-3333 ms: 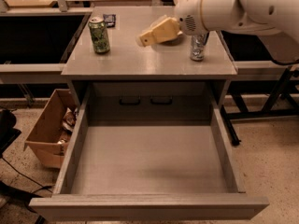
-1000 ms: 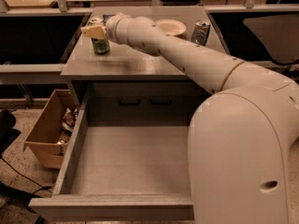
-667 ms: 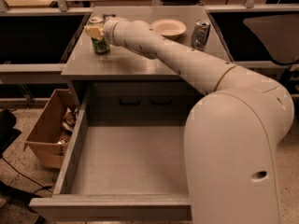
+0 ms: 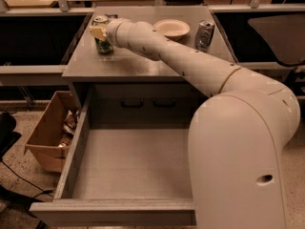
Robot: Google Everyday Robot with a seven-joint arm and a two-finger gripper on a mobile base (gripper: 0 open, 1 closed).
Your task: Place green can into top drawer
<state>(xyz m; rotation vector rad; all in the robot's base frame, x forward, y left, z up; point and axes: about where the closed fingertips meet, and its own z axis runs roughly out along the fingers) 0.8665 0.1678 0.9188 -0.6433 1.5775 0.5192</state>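
Observation:
The green can [image 4: 102, 45] stands upright at the back left of the cabinet top [image 4: 138, 65]. My gripper [image 4: 98, 31] is at the can, level with its upper half and touching or nearly touching it. My pale arm reaches to it from the lower right across the cabinet. The top drawer [image 4: 128, 163] is pulled fully out below, and its grey bottom is bare where it shows. The arm's big joint hides the drawer's right side.
A pale bowl [image 4: 171, 28] and a taller silver dented can [image 4: 205, 34] stand at the back right of the cabinet top. A brown cardboard box [image 4: 45, 137] with scraps sits on the floor left of the drawer. Dark shelves flank the cabinet.
The arm swung from the right side of the cabinet top over to the green can on the left. Over the last second the gripper has stayed at the can, which has shifted slightly to the right.

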